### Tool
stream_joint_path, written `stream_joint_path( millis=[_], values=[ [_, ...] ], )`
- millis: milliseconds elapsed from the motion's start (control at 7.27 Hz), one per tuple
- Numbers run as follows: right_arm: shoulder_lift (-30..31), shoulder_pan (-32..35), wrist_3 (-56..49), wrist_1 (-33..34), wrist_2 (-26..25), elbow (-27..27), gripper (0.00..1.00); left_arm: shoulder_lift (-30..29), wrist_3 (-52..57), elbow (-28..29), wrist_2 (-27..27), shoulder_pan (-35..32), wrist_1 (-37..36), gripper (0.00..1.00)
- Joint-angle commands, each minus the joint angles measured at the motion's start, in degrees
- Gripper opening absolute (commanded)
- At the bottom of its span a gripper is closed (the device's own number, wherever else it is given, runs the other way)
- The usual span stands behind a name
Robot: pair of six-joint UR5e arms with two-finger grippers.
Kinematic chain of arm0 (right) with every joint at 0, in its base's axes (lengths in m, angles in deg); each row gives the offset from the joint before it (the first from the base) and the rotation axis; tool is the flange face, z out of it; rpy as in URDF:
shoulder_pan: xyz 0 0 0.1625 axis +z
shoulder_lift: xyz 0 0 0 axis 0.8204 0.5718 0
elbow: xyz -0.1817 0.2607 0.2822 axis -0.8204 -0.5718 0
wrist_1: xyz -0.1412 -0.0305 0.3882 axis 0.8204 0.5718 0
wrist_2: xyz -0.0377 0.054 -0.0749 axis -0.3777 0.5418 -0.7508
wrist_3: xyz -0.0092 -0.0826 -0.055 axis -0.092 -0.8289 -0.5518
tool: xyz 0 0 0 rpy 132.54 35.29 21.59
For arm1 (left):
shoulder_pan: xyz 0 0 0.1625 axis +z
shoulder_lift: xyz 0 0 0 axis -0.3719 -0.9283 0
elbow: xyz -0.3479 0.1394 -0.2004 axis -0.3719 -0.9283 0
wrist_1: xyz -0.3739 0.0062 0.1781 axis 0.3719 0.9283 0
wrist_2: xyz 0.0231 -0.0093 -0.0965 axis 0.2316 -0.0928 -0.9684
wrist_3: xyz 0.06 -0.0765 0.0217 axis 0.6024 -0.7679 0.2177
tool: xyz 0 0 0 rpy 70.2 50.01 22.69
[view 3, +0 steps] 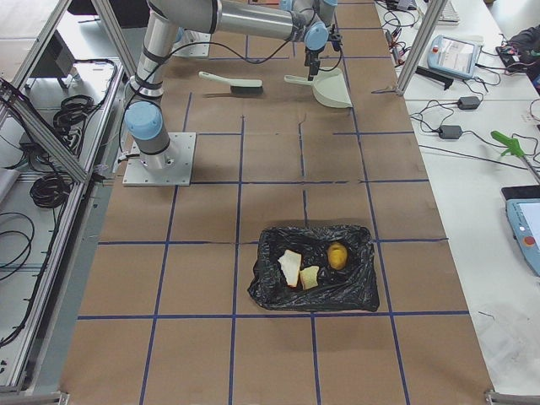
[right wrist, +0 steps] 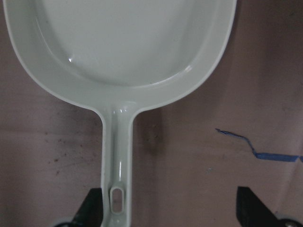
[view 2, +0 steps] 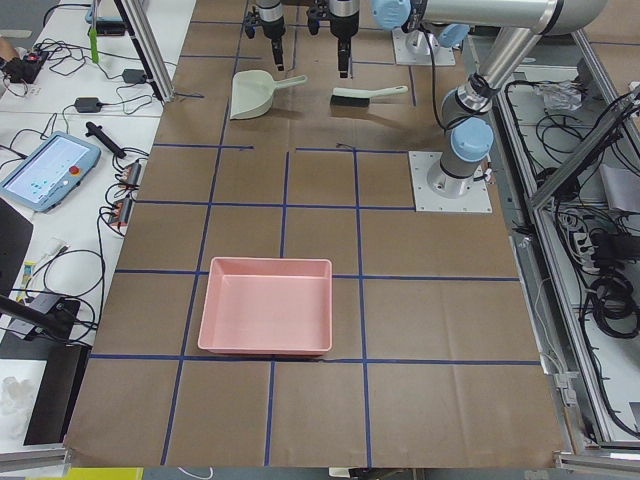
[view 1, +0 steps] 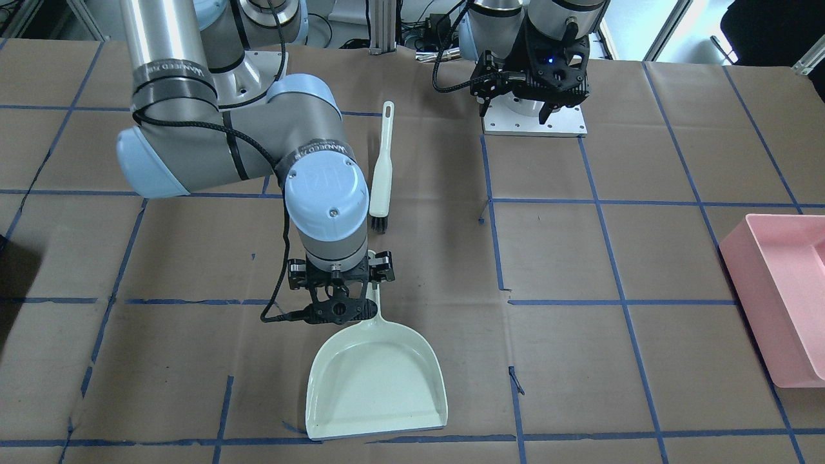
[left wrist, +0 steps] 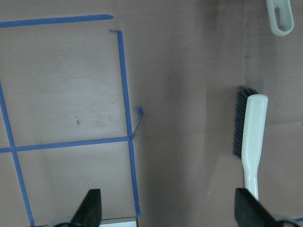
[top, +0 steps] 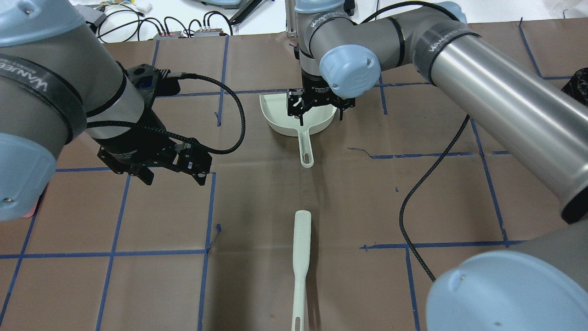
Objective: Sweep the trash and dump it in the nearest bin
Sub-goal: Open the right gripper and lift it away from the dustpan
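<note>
The trash lies in a black bag-lined bin (view 3: pixel 314 272): two white bread pieces (view 3: pixel 292 267) and a yellow potato-like lump (view 3: pixel 337 255). A pale green dustpan (view 1: pixel 377 380) lies empty on the table; it also shows in the right wrist view (right wrist: pixel 118 42). My right gripper (view 1: pixel 341 303) hangs open over its handle (right wrist: pixel 117 170), which sits close to one finger (right wrist: pixel 92 208). A pale brush (view 1: pixel 382 171) lies flat between the arms, also in the left wrist view (left wrist: pixel 251 137). My left gripper (top: pixel 172 177) is open and empty above bare table, left of the brush.
An empty pink tray (view 1: pixel 780 303) sits at the table end on my left (view 2: pixel 265 320). The black bin is at the opposite end, on my right. The left arm's base plate (view 1: pixel 535 119) is bolted to the table. Blue tape lines (top: pixel 206 220) grid the brown paper.
</note>
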Motion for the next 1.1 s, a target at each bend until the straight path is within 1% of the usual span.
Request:
stream_joint_path(
  millis=[0,137,275,412,550,687,962],
  values=[
    [4.9,-3.9,-8.3,-6.7,-0.3,0.7,1.0,0.0,0.0,0.0,-0.1,0.0,0.0,1.0],
    [7.7,-5.1,-11.3,-7.6,-1.0,2.6,1.0,0.0,0.0,0.0,0.0,0.0,0.0,1.0],
    [11.3,-6.0,-14.1,-7.6,-4.5,6.4,1.0,0.0,0.0,0.0,0.0,0.0,0.1,1.0],
    [15.6,-9.0,-15.5,-7.6,-4.7,10.1,1.0,0.1,0.0,0.0,0.0,0.0,0.1,1.0],
    [19.4,-12.1,-17.4,-7.7,-4.3,12.5,1.0,0.1,0.0,0.0,-0.1,0.0,0.1,1.0],
    [22.3,-13.6,-17.7,-7.8,-4.1,14.2,1.0,0.2,0.1,-0.1,0.0,0.0,0.1,1.0],
    [26.2,-14.0,-17.5,-8.1,-4.6,14.5,1.0,0.2,0.2,0.0,0.1,0.0,0.3,1.0]
  ],
)
